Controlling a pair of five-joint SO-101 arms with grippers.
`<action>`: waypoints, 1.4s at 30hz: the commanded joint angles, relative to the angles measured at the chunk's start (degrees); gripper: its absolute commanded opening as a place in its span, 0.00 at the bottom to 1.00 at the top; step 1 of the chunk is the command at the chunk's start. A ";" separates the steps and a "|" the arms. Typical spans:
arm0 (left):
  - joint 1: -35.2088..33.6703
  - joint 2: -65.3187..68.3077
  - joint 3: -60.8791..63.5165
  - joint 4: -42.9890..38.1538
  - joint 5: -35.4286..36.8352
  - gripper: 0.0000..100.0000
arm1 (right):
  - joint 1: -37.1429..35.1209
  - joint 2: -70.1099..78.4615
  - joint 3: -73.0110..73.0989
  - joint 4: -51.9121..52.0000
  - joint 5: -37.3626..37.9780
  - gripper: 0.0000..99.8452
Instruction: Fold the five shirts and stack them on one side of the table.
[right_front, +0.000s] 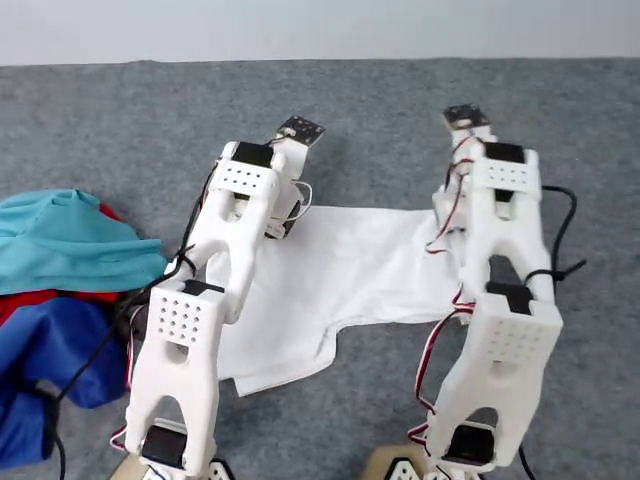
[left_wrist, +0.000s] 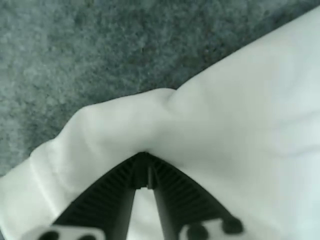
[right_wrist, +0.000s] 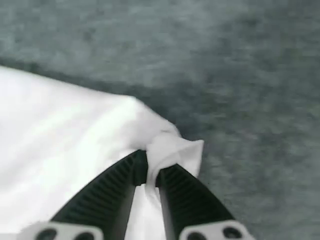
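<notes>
"Left gripper, condition?"

"Fingers drawn together on a raised fold of the white shirt, at its far edge on the left arm's side."

"Right gripper?"

"Clamped likewise, on a bunched corner of the same shirt at the opposite far end. The pinched tip stands up past the fingers."

"Position of the garment?"

"Spread in the middle of the table, between the two arms, with one flap reaching toward the near edge."

"Other stock?"

"Teal shirt lying over a red shirt and a blue shirt, heaped at the table's left side, beside the left arm."

"Surface and surroundings?"

"Grey, mottled, felt-like covering across the top. Pale plain wall behind the far edge."
</notes>
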 joint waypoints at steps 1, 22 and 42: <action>0.00 0.09 -1.45 0.53 0.00 0.00 | 3.30 -1.01 -5.36 -0.48 2.55 0.01; 0.53 0.18 -1.45 0.53 -1.23 0.00 | 9.10 4.70 -13.80 -1.89 4.75 0.16; 6.51 -6.33 -7.60 2.99 2.37 0.00 | 11.03 -4.26 -18.73 15.34 4.66 0.18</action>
